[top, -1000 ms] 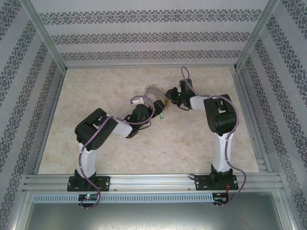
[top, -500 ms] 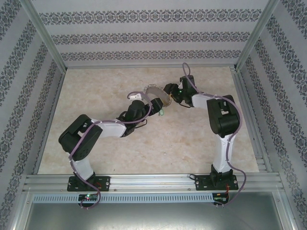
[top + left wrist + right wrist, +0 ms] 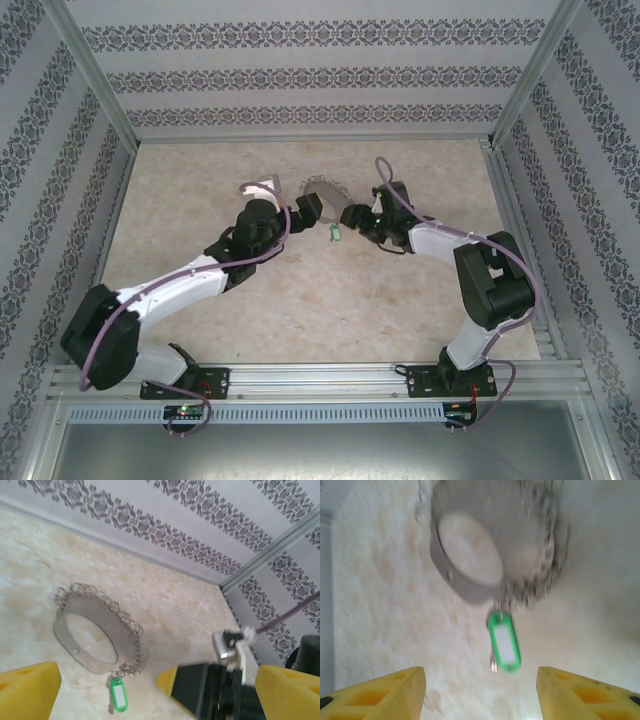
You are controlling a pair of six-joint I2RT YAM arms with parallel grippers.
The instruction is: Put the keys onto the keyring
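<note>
Green key (image 3: 504, 647) flat on bench (image 3: 380, 605), touching keyring (image 3: 465, 587) at its robot-side rim, long axis pointing off the keyring into the spread, empty right pincer (image 3: 479, 680), which looks nearer than the wider-spread left pincer (image 3: 155, 680).

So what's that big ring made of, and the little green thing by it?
The keyring looks like metal: dull silvery-grey, a flat band edged with thin wire loops. The key has a plastic-looking head: bright green, smooth, with a pale window. Its thin blade is silvery, probably metal too.
</note>
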